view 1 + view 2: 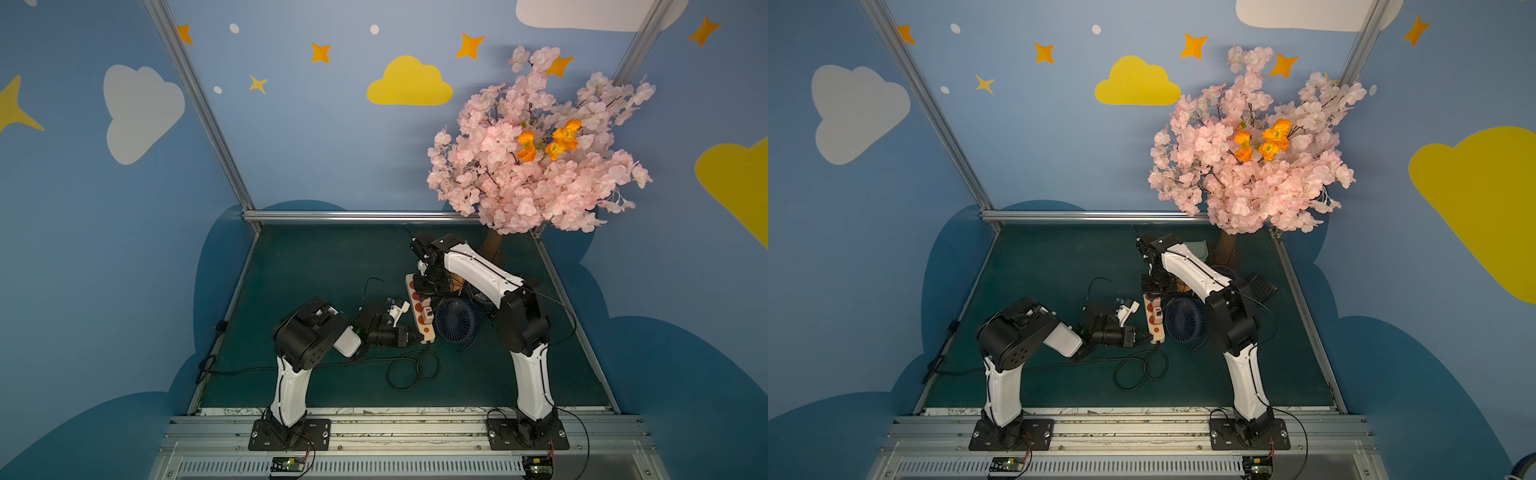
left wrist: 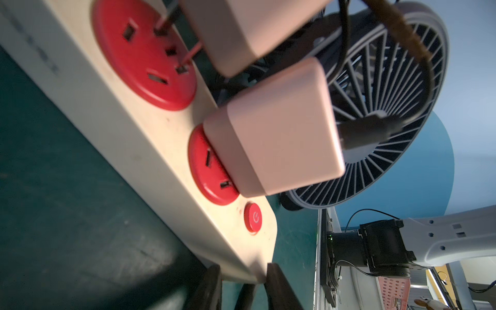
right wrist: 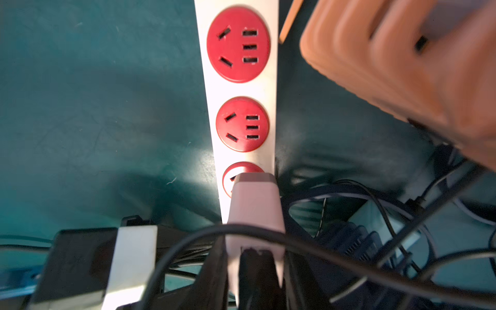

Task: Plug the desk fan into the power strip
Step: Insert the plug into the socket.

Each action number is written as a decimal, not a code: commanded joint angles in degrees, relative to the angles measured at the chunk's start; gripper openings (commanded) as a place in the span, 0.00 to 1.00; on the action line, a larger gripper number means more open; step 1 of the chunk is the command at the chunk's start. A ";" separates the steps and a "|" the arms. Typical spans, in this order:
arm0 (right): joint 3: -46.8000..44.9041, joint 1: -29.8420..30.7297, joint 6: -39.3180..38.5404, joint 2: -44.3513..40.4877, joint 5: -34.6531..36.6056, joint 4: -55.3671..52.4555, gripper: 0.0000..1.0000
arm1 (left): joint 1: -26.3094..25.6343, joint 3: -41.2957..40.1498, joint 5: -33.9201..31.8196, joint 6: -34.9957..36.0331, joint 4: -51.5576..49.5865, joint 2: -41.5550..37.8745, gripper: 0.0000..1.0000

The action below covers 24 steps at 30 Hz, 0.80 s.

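- Power strip (image 1: 417, 301) lay on the green mat (image 1: 316, 282) between the 2 arms, long axis running away from the bases, red button (image 2: 252, 217) at the near end.
- Left gripper (image 1: 415, 336) clamped that near end, 1 jaw on each side of the corner.
- Right gripper (image 3: 252, 271) was clenched on a white adapter (image 3: 253, 209) directly above the strip; prongs stood part-way in the 2nd socket from the button, body not seated.
- A 2nd adapter (image 2: 279, 128) sat fully home in the socket beside the button, close to the held one.
- Desk fan (image 1: 454, 319) lay just beside the strip, on the right arm's side.
- Black cable (image 3: 295, 239) crossed the held adapter: judged a snag risk.
- Judged next: straight push down by the right arm.
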 commanded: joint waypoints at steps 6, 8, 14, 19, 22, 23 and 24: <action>-1.91 0.78 1.94 1.30 2.75 0.80 0.00 | -0.15 -0.72 -1.17 1.33 -2.83 3.35 0.32; -2.49 1.07 2.35 1.29 3.96 0.97 0.00 | -0.09 -0.72 -1.14 1.38 -2.88 3.37 0.32; -7.69 2.77 4.87 1.02 5.27 2.73 0.00 | -0.07 -0.63 -1.13 1.30 -2.84 3.46 0.32; -15.08 2.82 6.24 1.07 3.23 7.39 0.00 | -0.06 -0.72 -0.96 1.34 -2.88 3.29 0.32; -17.22 2.48 6.31 2.12 1.41 10.58 0.00 | -0.01 -0.72 -0.96 1.32 -2.82 3.20 0.32; -17.15 2.57 6.07 3.01 1.23 11.14 0.00 | -0.03 -0.65 -0.96 1.24 -2.86 3.20 0.32; -16.94 2.67 5.75 3.86 1.21 11.65 0.00 | -0.04 -0.63 -0.96 1.25 -2.86 3.15 0.31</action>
